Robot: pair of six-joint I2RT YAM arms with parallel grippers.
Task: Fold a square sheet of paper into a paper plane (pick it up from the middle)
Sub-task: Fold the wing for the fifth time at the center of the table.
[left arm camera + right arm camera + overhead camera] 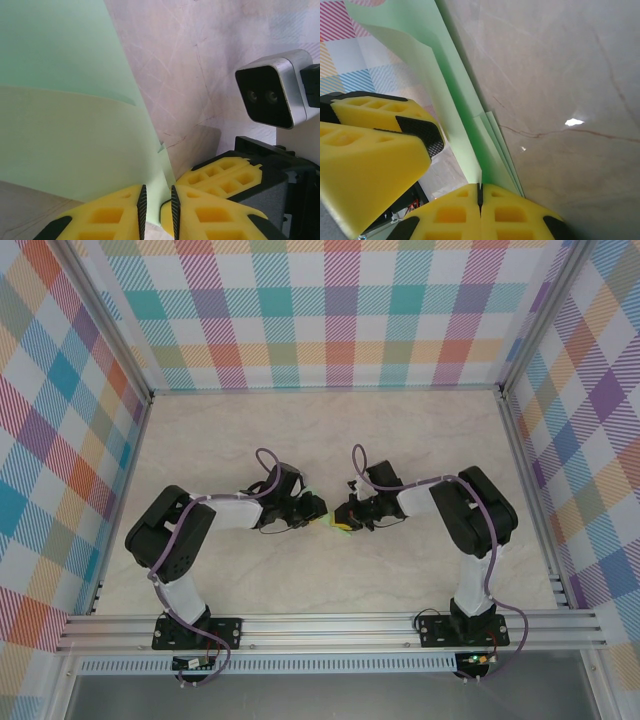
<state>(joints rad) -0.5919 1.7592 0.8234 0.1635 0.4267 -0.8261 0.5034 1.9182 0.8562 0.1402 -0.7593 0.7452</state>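
The pale green sheet of paper is folded into layers and held up between both grippers above the table's middle. In the right wrist view its stacked edges run down into my right gripper, which is shut on them. My left gripper stands with a narrow gap between its pads, and a corner of the paper lies in that gap. From above, the left gripper and right gripper meet tip to tip, with a green sliver of paper between them. The close views do not let me make out a paper plane shape.
The marble-patterned table is walled by checked panels at the back and sides. An aluminium rail carries both arm bases at the near edge. The right arm's wrist camera sits close to my left gripper.
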